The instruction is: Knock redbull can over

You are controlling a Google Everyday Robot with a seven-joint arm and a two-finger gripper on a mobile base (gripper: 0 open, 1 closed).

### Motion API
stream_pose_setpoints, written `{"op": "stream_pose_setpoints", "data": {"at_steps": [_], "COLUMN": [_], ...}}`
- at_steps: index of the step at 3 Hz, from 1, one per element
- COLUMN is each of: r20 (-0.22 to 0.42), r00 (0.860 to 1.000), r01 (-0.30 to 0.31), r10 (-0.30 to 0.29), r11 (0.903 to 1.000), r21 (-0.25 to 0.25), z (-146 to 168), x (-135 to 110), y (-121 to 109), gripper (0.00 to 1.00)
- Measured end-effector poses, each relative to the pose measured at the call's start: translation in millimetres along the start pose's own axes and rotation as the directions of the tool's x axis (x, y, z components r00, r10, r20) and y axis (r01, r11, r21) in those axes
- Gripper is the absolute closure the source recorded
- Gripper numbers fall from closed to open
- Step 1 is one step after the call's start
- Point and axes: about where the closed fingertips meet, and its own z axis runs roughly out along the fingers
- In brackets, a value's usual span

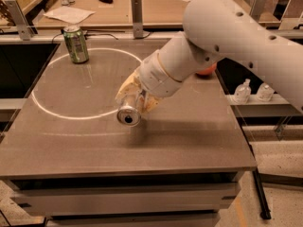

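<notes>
The pincer [134, 97], closed around the redbull can [129, 115], holds it sideways just above the worktop's [189, 143] middle, well apart from the upright green can [75, 44]; tipping looks done, with release onto the surface remaining.

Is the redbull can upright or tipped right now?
Tipped. The redbull can shows its round silver end to the camera, body roughly level, at the claw over the middle of the table. The green can stands upright.
</notes>
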Motion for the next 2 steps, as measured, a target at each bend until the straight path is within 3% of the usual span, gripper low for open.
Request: {"op": "stream_pose_setpoints", "data": {"at_steps": [2], "r20": [-0.052], "r00": [0.999], "r01": [-0.014], "r10": [0.007], "r11": [0.9904], "r21": [-0.137], "z": [10.9], "x": [4.9], "y": [19.6], "gripper": [1.0]}}
